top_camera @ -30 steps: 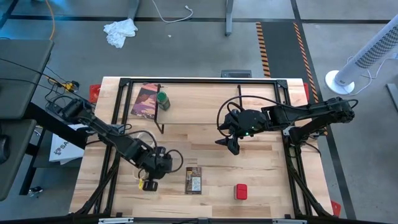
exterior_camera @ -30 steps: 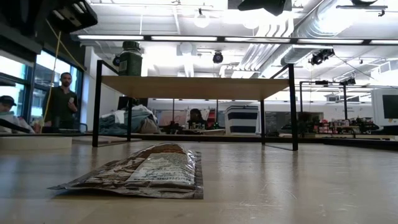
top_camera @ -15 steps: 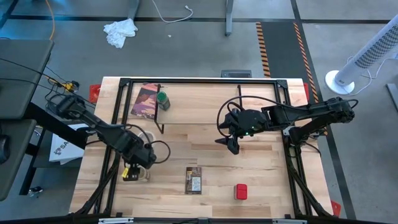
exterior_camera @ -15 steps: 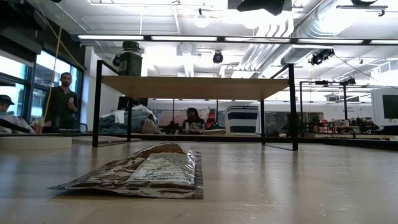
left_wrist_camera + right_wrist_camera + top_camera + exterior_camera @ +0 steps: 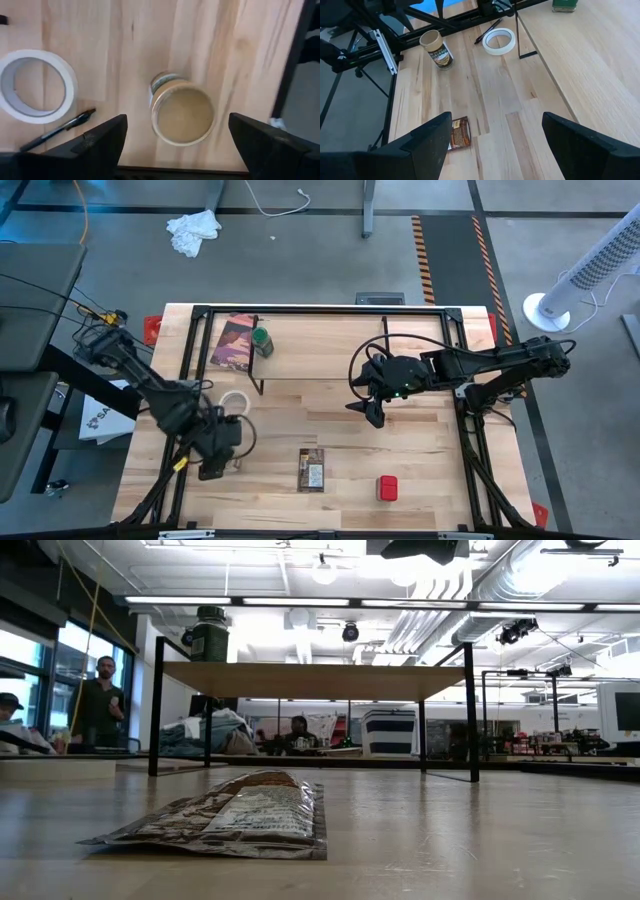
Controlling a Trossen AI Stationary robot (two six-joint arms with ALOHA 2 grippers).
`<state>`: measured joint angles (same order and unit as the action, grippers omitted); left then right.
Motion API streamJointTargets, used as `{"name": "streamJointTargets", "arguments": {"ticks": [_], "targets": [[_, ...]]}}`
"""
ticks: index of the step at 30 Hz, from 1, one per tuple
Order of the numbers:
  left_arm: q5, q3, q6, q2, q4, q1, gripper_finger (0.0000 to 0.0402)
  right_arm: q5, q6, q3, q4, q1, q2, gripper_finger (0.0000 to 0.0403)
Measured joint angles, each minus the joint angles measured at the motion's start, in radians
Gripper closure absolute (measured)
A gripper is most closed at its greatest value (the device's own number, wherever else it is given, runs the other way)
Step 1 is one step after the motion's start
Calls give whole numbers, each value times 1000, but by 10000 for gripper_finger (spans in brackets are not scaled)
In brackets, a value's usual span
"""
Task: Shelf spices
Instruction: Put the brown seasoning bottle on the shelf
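Two sets of jaws stand open, neither holding anything. The left gripper [image 5: 212,465] hangs above the near left part of the worktop [image 5: 420,480], and directly beneath it, between its spread fingers [image 5: 95,142] though untouched, stands one tan-lidded jar [image 5: 181,113], upright, lid on, contents hidden. Just beside that jar, on the far side from the worktop's edge, lie one white tape roll [image 5: 35,86] and one black pen [image 5: 57,130]. The right gripper [image 5: 372,412] hovers over the middle of the worktop, fingers wide apart. Nearer than it and toward the left gripper lies one flat orange-brown packet [image 5: 312,470], sealed and flat on the wood; one red tin [image 5: 387,488] sits closed, nearer than the right jaws, well to the right of the packet. Beyond both grippers stands the shelf [image 5: 330,345], its board on thin black legs. On its left end stands one green-lidded jar [image 5: 262,340], upright and closed, touching or just beside one dark maroon book [image 5: 233,343] that lies flat. That makes four spice containers: one on the shelf, three on the worktop. In the low view, people show in the room behind.
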<state>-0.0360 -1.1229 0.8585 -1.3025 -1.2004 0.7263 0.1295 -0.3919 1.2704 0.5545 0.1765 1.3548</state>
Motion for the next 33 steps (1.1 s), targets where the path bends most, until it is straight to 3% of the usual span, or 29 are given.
{"name": "streamJointTargets", "arguments": {"ticks": [7, 12, 19, 33], "targets": [[-35, 70, 57, 0, 44, 77, 57, 0, 0, 0, 0, 0, 0, 96], [-114, 73, 72, -1, 50, 91, 57, 0, 0, 0, 0, 0, 0, 96], [-55, 128, 79, -3, 148, 103, 57, 0, -16, 0, 0, 0, 20, 96], [-107, 134, 72, -129, 164, 126, 57, 13, -10, 0, -53, -3, 53, 96]]}}
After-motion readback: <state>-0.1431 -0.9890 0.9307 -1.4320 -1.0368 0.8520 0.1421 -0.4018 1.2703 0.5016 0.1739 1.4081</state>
